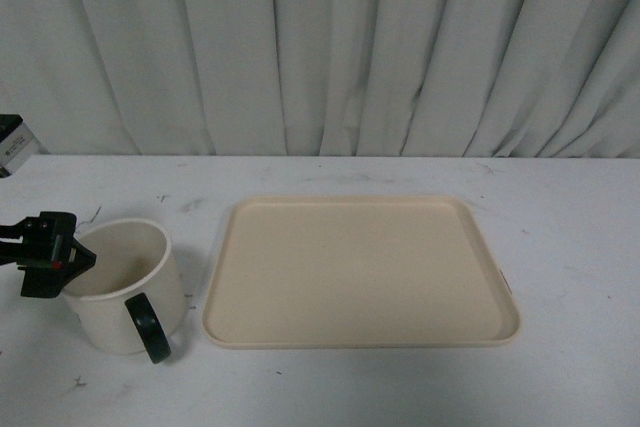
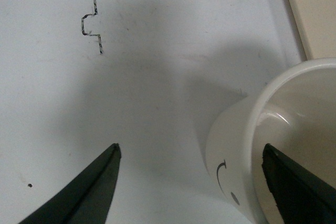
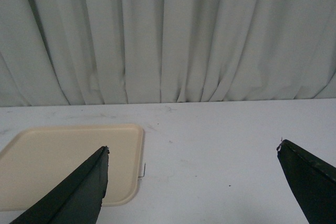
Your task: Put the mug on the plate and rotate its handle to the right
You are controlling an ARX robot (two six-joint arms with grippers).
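My left hand (image 1: 72,257) stands apart astride the mug (image 1: 125,292) wall, ready to pinch it for lifting; the mug sits near the bench's (image 1: 560,247) left edge, beside the plate (image 1: 360,267), its handle (image 1: 150,329) facing the front edge

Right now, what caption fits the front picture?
Left gripper, jaws open astride the rim of a cream-white mug with black loop handle, beside a flat beige rectangular tray.

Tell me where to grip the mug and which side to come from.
Take the mug by its rim wall on the left side, from above, one finger inside and one outside. It stands upright and open, its handle facing the camera, clear of that side. The left gripper straddles that wall, open.
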